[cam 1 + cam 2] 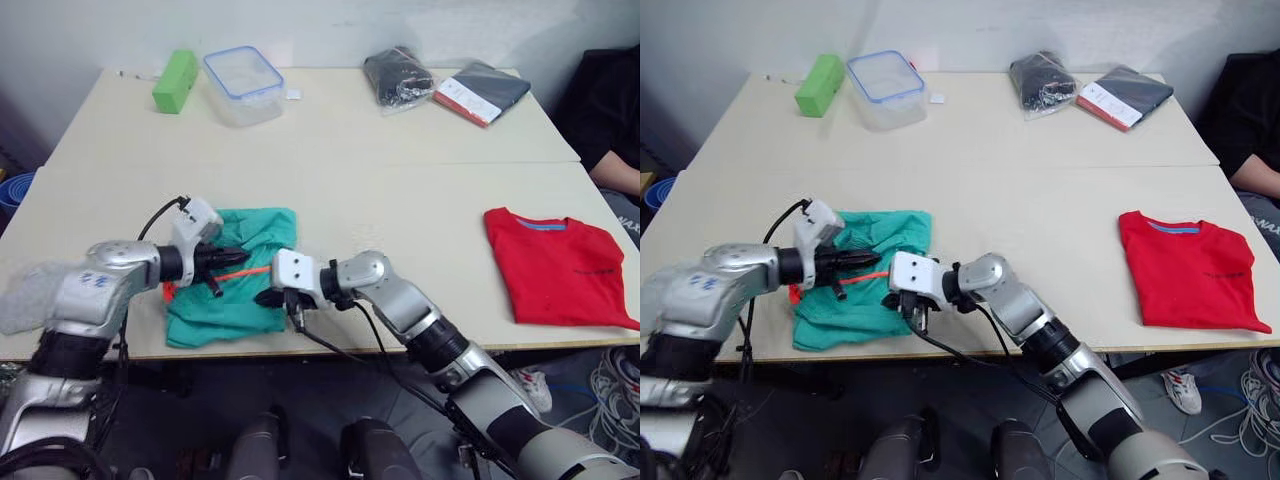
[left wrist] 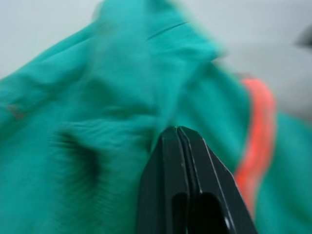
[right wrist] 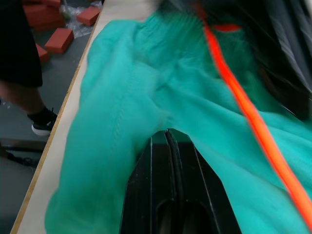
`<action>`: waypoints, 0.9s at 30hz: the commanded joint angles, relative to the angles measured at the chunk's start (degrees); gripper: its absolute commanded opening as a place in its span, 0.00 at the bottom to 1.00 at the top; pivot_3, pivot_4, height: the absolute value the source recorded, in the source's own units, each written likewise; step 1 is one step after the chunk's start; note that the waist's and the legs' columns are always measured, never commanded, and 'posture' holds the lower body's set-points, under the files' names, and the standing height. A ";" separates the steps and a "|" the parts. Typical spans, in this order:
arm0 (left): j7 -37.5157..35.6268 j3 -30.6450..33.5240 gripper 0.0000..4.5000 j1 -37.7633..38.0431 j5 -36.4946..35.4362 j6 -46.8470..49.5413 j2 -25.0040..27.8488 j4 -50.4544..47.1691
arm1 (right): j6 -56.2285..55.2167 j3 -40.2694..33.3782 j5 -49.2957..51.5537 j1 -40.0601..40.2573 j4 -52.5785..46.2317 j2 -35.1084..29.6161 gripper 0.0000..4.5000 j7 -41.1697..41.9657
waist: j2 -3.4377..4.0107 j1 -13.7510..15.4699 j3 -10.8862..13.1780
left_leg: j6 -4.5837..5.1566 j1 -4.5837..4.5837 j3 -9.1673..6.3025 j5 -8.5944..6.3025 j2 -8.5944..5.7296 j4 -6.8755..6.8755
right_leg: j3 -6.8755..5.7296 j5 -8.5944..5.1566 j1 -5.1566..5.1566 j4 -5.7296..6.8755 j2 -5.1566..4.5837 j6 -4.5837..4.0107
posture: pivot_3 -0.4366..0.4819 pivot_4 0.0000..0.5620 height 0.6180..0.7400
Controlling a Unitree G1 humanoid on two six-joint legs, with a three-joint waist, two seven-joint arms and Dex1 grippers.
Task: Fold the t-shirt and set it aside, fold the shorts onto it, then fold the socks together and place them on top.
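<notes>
Gripper: I see my right gripper (image 3: 168,139) with its two black fingers (image 3: 156,185) pressed together, tips touching the green cloth.
Shorts: the teal-green shorts (image 3: 126,102) lie fairly flat on the table, with soft folds.
String: a bright orange drawstring (image 3: 248,117) runs across the shorts.
Table: I see its pale edge (image 3: 58,122) beside the shorts.
Floor: red bricks (image 3: 58,39) lie down there.
Person: a dark leg and a black shoe (image 3: 41,127) stand near the table.

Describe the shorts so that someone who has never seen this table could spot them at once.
On the pale table, look at the near edge on the robot's left side, between the left hand and the right hand. The shorts lie there as a wrinkled, fairly flat teal-green rectangle. An orange drawstring sets them apart from the flat red t-shirt far to the right.
</notes>
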 commanded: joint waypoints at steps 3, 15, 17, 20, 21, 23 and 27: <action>2.18 3.70 0.00 -4.68 4.99 -7.64 0.53 13.12 | -4.56 0.25 -2.00 2.71 -1.32 -4.17 0.00 2.01 | -0.07 -0.28 -0.02 | 0.01 -0.01 -0.01 0.00 0.04 0.12 | -0.02 0.00 0.03 0.02 -0.01 0.00 | 0.48 0.27 1.00; -9.40 14.47 0.00 8.41 -5.62 -3.19 6.63 -10.82 | 24.74 -18.00 16.55 1.72 -10.45 -4.31 0.00 -0.71 | -0.10 -0.28 0.01 | 0.01 -0.03 -0.09 0.00 0.07 0.09 | -0.04 0.00 0.05 0.05 -0.04 0.00 | 0.48 0.27 1.00; -9.64 15.74 0.00 10.28 -6.78 -2.41 6.69 -14.38 | 34.31 -20.75 19.52 -1.97 -6.77 -3.10 0.08 -2.70 | -0.09 -0.28 0.01 | 0.03 -0.01 -0.15 -0.01 0.05 0.09 | -0.07 0.00 0.09 0.04 -0.05 0.00 | 0.48 0.27 1.00; -9.97 17.48 0.00 11.77 -8.64 -0.90 6.47 -17.28 | 40.73 -22.14 20.75 -5.66 -2.01 -1.15 0.27 -5.32 | -0.10 -0.34 0.01 | 0.04 0.01 -0.14 -0.02 0.03 0.04 | -0.08 0.00 0.09 0.05 -0.07 -0.01 | 0.48 0.27 1.00; -9.93 17.88 0.00 11.91 -9.22 -0.21 6.40 -17.80 | 41.64 -22.30 20.83 -6.40 -0.97 -0.75 0.35 -5.98 | -0.10 -0.35 0.01 | 0.04 0.01 -0.14 -0.02 0.03 0.00 | -0.08 0.00 0.08 0.05 -0.07 -0.01 | 0.48 0.27 1.00; -10.43 19.50 0.09 12.85 -10.27 0.46 7.23 -18.98 | 44.12 -24.50 21.47 -9.80 5.80 2.77 0.50 -9.48 | -0.10 -0.61 0.01 | 0.03 -0.03 -0.13 -0.02 0.03 -0.03 | -0.08 0.00 0.01 0.06 -0.06 0.00 | 0.48 0.27 1.00; -12.56 22.88 0.35 16.44 -12.33 1.46 9.36 -22.15 | 38.35 -23.09 17.61 -13.50 17.43 6.85 0.84 -13.24 | -0.09 -0.94 0.02 | 0.02 -0.02 -0.02 -0.01 0.05 -0.10 | -0.04 0.00 -0.06 0.06 -0.04 -0.01 | 0.48 0.27 1.00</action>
